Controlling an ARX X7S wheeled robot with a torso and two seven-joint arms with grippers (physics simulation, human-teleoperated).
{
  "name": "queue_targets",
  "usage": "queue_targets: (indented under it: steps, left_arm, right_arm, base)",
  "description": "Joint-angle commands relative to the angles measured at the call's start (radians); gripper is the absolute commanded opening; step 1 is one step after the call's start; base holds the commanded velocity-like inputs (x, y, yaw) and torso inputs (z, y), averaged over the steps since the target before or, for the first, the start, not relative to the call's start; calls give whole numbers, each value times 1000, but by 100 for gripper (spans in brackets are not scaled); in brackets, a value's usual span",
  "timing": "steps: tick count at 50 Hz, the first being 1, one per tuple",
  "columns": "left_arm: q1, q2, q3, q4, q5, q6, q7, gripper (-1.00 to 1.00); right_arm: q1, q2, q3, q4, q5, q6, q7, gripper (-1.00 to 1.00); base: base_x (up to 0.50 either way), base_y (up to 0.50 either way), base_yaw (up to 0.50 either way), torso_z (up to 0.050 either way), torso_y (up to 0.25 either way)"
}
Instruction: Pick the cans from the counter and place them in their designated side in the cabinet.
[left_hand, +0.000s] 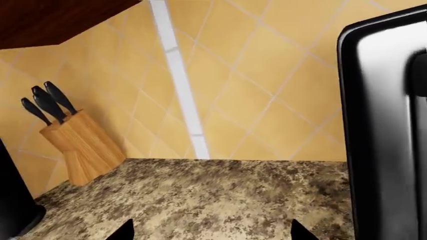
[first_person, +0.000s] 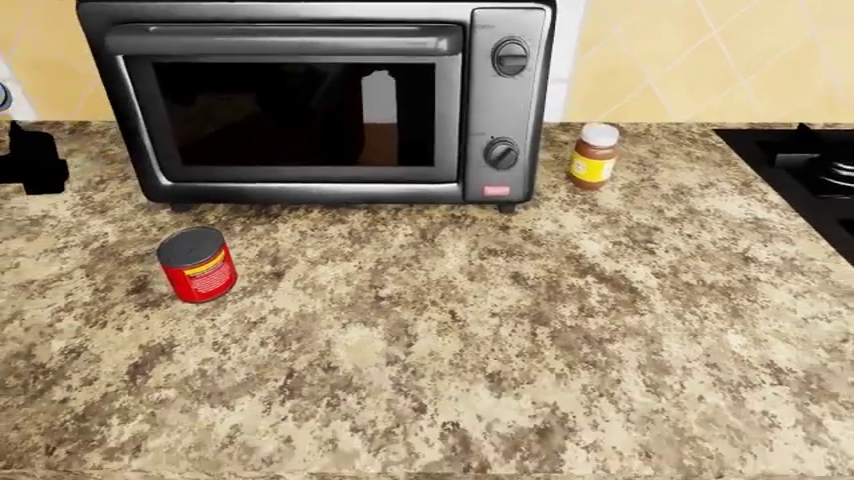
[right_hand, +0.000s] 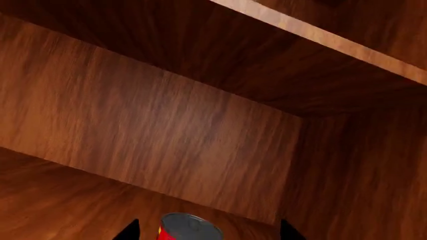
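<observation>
On speckled granite counter (first_person: 534, 330), red tin (first_person: 198, 265); inside wooden cabinet (right_hand: 167, 130) — second red tin (right_hand: 189, 227) between parted right fingertips (right_hand: 130, 231); left fingertips (left_hand: 123, 232) apart too.

I saw unevenly lit renders with some soft blur. The toaster oven (first_person: 314, 100) cast a soft shadow onto the counter (first_person: 534, 330); its glass door held a pale reflection. The cabinet (right_hand: 167, 125) interior looked dim.

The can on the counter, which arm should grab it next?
Probably the left. The can stands on the counter's left side, and the left gripper hovers empty over the counter. The right gripper is inside the cabinet beside another can.
</observation>
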Motion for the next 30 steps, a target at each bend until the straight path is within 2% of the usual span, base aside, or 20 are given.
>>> queue_targets:
  steps: [1, 12, 16, 17, 18, 19, 27, 30]
  left_arm:
    - [-21, 15, 2, -84, 43, 59, 13, 100]
    - [-16, 25, 12, -91, 41, 75, 18, 100]
    - [-19, 22, 10, -82, 37, 66, 23, 100]
    - [-20, 23, 10, -82, 36, 66, 25, 100]
    - [-22, 23, 11, -81, 35, 65, 26, 100]
    - [-24, 24, 10, -80, 33, 65, 27, 100]
    - [-1, 34, -8, -24, 10, 52, 32, 100]
    - [26, 43, -20, 25, -6, 49, 35, 100]
  right_arm:
    - [2, 0, 0, -1, 0, 1, -1, 100]
    - [2, 0, 0, -1, 0, 1, -1, 100]
    - [2, 0, 0, -1, 0, 1, -1, 100]
    - [-2, 53, -118, 62, 150, 151, 149, 100]
    - [-3, 53, -126, 62, 300, 141, 168, 100]
    - [-7, 54, -124, 62, 332, 129, 158, 100]
    - [-79, 59, -124, 62, 341, -52, 33, 100]
    - [-149, 75, -76, 62, 366, -86, 58, 100]
  base:
    - [-500, -3, 0, 0, 0]
    - [-490, -3, 0, 0, 0]
    - [0, 0, 0, 0, 0]
    - [0, 0, 0, 0, 0]
    - [0, 0, 0, 0, 0]
    - [0, 0, 0, 0, 0]
    - [0, 0, 0, 0, 0]
    - [0, 0, 0, 0, 0]
